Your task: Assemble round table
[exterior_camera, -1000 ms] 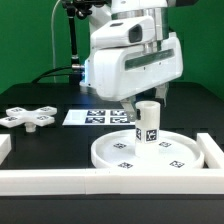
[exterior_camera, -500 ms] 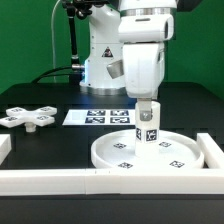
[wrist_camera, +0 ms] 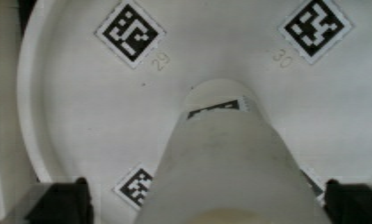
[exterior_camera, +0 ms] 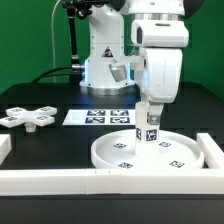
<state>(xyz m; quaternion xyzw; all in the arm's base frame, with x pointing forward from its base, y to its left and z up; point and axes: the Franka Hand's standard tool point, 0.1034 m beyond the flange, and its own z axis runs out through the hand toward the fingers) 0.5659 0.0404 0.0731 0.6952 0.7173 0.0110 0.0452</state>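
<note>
Now my arm has swung round above the leg (exterior_camera: 147, 122) standing on the disc (exterior_camera: 105, 153), fingers (wrist_camera: 62, 200) spread wide either side, gripping nothing.

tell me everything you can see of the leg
The leg is a short white cylinder, plastic by its look, with a black-and-white square tag on its side. It stands upright near the middle of the disc, its foot resting on the disc's floor. The open gripper hangs over it with a finger on either side. The wrist view shows gaps between fingers and leg, so nothing grips it.
</note>
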